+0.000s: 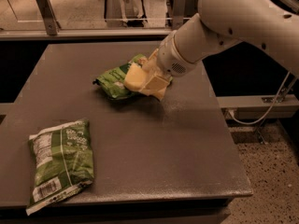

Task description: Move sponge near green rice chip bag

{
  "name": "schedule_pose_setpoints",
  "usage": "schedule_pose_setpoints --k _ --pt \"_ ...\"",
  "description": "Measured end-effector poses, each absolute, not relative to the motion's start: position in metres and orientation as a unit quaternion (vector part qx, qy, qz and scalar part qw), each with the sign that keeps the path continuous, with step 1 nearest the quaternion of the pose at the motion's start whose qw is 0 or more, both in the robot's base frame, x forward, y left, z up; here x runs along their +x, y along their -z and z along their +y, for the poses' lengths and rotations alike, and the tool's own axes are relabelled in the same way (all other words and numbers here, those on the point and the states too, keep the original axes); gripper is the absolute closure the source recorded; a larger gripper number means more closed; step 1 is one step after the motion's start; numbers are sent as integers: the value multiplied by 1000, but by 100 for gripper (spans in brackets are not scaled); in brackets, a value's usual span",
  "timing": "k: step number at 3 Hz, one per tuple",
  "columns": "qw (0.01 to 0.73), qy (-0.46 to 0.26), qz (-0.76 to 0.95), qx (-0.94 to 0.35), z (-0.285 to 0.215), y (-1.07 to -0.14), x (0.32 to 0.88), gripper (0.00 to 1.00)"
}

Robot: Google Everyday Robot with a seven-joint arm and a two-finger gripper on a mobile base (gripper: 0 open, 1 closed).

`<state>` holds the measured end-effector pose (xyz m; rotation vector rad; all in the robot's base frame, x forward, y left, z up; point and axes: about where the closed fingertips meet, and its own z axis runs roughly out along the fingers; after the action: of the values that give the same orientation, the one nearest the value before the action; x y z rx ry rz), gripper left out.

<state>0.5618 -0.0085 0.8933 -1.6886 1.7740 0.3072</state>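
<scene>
The pale yellow sponge [134, 77] is in my gripper [145, 81], low over the table by the right side of the small green rice chip bag [113, 80]. The sponge overlaps the bag's right end in the camera view, so I cannot tell if they touch. The gripper is opening around the sponge, with the white arm [224, 27] reaching in from the upper right. The bag lies flat in the middle back part of the dark table [154, 153]; its lettering is not readable here.
A larger green bag [60, 161] with a white nutrition label lies at the front left of the table. The table's right edge drops to a speckled floor [268, 181]. A metal frame and rail [46, 13] run behind the table.
</scene>
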Motion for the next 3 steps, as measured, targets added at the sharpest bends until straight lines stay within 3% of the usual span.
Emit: schedule_pose_setpoints --k 1,2,3 --pt "330 -117 677 -647 -7 -894 561 13" --pt "330 -117 676 -648 -6 -895 560 0" --pt "331 -113 673 -652 -7 -899 559 0"
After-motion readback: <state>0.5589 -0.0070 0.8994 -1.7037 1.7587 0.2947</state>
